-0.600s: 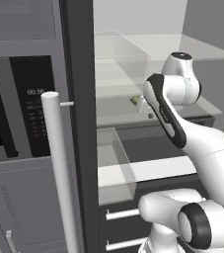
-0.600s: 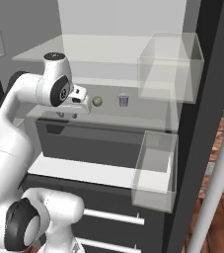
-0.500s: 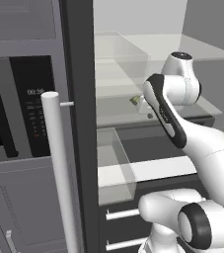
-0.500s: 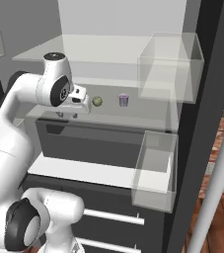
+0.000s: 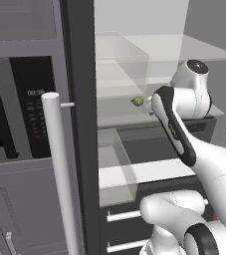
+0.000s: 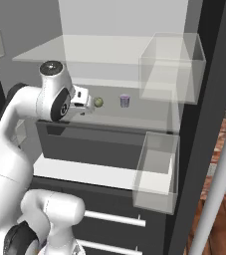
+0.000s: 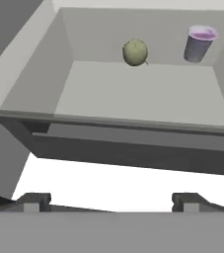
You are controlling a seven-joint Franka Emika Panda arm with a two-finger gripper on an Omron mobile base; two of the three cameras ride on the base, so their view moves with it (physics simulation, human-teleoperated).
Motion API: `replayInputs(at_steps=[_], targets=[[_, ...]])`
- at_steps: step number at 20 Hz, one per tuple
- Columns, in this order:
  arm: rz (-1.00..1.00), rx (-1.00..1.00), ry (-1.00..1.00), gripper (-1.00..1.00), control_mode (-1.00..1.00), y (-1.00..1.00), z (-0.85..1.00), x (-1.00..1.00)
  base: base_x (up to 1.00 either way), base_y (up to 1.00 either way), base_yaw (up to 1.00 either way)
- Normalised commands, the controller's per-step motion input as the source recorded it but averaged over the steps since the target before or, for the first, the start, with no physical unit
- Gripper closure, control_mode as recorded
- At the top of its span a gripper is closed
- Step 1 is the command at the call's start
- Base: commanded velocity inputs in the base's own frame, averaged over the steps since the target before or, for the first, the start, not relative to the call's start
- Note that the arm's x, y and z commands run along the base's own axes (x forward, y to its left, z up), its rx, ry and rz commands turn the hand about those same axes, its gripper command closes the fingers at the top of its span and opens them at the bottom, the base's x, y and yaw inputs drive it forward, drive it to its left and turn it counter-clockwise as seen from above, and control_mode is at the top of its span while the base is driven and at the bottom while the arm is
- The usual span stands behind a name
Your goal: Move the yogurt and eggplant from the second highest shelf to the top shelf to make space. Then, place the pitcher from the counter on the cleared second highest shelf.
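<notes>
My gripper hangs in front of the open fridge, jaws spread wide, nothing between them; in the hand view the two dark fingertips sit far apart at the bottom

Eggplant – small, roundish, olive-green, matte skin with a thin stem stub. It rests midway back on the second highest shelf, clear of the rear wall. Yogurt – lavender tapered cup, wider at the rim, upright, beside the eggplant toward the right of the hand view and apart from it. In the right base view the eggplant lies just past my hand, with the cup further along the same pane

Handling, my guess: both light. The eggplant looks firm but rounded, so it may roll or squirt out of a pinch off its widest part; I'd close across its middle. The cup is probably thin-walled; I'd take it low to mid-body, where the taper narrows, and squeeze gently so it neither crushes nor slips upward

Shelves are flat translucent glass, smooth, likely slippery for anything set down. Top shelf is a paler pane above, its surface looks free. Clear door bins hang on the right side

Neither item lifted yet; first reach appears to be toward the eggplant, the nearer one
</notes>
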Motion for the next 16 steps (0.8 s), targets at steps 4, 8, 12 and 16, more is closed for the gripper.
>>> replayInputs(at_steps=[4,8,12,16], targets=[[0.00,0.00,-0.20,-1.00,-1.00,-0.03,0.00,0.12,0.00,0.00,0.00],[0.00,0.00,-0.02,-1.00,-1.00,0.03,0.00,0.52,0.00,0.00,0.00],[-0.01,0.00,0.00,-1.00,-1.00,0.06,-0.01,0.73,0.00,0.00,0.00],[-0.02,0.00,0.00,-1.00,-1.00,-0.01,-0.07,0.62,0.00,0.00,0.00]])
